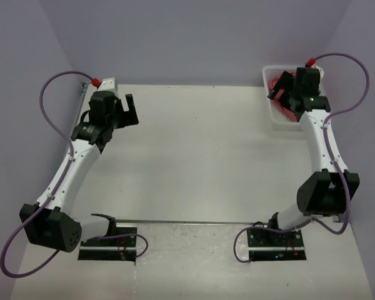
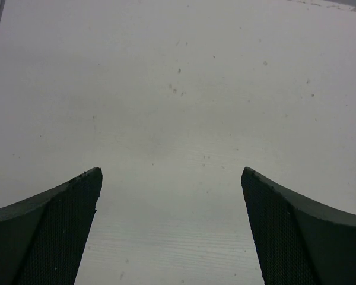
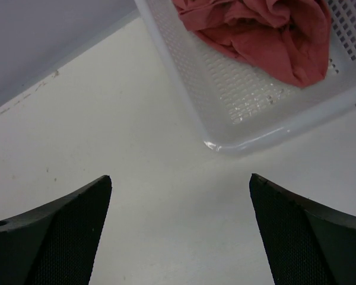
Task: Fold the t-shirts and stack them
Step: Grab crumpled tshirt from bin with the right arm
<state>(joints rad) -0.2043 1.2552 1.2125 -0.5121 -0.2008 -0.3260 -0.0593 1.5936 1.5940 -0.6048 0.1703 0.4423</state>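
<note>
The right tool (image 3: 179,178) gapes wide and empty just short of the white basket (image 3: 225,145) holding the crumpled red t-shirts (image 3: 258,29), and the left tool (image 2: 171,171) hangs equally open and empty; a careless dip could catch the mesh wall and tip it.

Pale lavender walls (image 1: 194,37) enclose a white table (image 1: 206,156), lit evenly, perhaps from overhead.

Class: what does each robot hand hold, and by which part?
Nothing is held. Left hand and right hand are open; brick-red cloth t-shirts lie in the white plastic mesh basket.
</note>
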